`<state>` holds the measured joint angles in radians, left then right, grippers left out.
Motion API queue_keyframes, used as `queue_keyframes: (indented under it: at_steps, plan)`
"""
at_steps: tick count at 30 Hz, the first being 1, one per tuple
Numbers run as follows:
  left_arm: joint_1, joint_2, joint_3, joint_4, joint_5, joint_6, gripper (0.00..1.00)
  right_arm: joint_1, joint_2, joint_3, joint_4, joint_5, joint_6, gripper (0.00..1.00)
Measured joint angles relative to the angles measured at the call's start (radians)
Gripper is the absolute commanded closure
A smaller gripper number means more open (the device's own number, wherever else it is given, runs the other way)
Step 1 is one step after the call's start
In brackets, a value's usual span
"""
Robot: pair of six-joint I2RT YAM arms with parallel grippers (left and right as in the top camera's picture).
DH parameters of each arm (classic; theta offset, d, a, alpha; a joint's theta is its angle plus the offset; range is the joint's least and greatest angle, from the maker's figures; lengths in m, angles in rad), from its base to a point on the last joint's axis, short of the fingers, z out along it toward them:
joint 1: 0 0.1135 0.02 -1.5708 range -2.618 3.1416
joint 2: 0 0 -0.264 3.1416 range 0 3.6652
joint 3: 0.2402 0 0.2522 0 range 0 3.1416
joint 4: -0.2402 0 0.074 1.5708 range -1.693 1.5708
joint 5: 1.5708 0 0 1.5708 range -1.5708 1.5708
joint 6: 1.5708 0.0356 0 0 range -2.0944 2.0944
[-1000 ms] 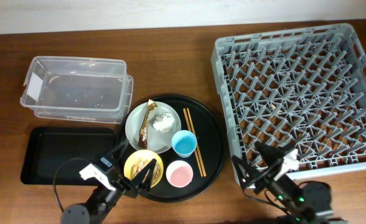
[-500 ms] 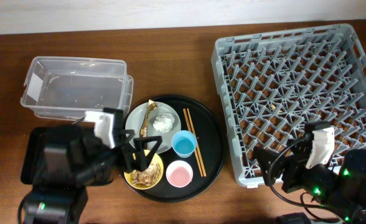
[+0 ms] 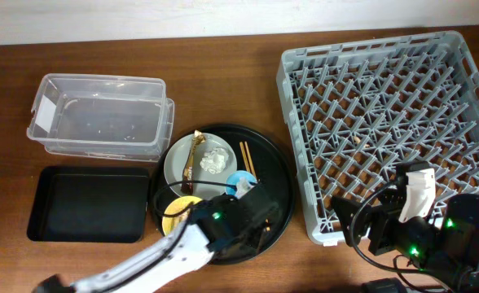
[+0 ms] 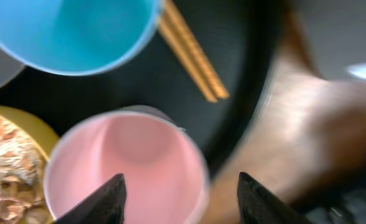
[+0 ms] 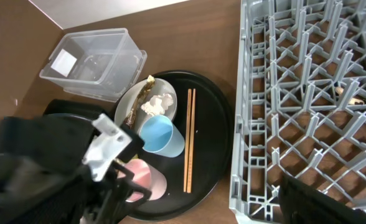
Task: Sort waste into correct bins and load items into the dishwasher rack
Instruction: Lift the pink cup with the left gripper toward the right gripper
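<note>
My left gripper is open and low over the pink cup. One fingertip is over the cup's inside and the other is outside its right rim. The light-blue cup, chopsticks and yellow bowl holding brownish scraps lie around it. In the overhead view the left arm hides the pink cup. The pale-grey plate carries the white napkin and the brown wrapper strip. My right gripper is open and empty at the front edge of the grey rack.
The dishes sit on a large round black tray. The clear plastic tub stands at the back left, with the shallow black rectangular tray in front of it. The rack holds only small scraps.
My left arm has swung right, from beside the yellow bowl to over the pink cup, and now covers it from above. My right arm has stayed at the rack's front edge.
</note>
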<state>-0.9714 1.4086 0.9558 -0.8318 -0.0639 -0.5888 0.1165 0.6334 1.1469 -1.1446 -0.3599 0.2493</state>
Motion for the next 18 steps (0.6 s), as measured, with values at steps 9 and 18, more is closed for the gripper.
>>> queue_keyframes:
  at_steps: [9,18]
  plan:
    - [0.001,0.122,0.001,0.066,0.062,-0.038,1.00,0.000,0.000,0.000,-0.024,0.000,0.000,0.01]
    - [0.098,-0.184,0.198,0.004,0.330,0.024,1.00,0.000,0.000,0.000,-0.029,-0.005,0.000,0.01]
